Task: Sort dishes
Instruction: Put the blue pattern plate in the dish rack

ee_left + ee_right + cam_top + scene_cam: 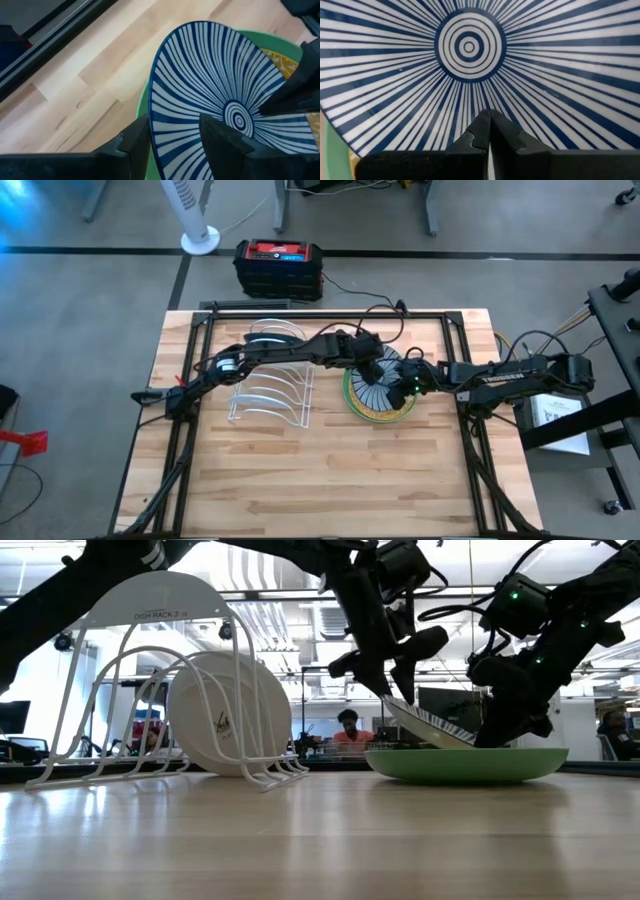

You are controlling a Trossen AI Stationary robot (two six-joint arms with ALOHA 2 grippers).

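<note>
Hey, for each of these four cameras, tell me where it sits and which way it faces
High: overhead, straight down; both arms meet over the striped plate.
Low: table height, level across; wire rack, tilted plate, both arms.
Left wrist: left gripper part open at the plate's rim.
Right wrist: shut right gripper against the plate's face.
All share the striped plate.
</note>
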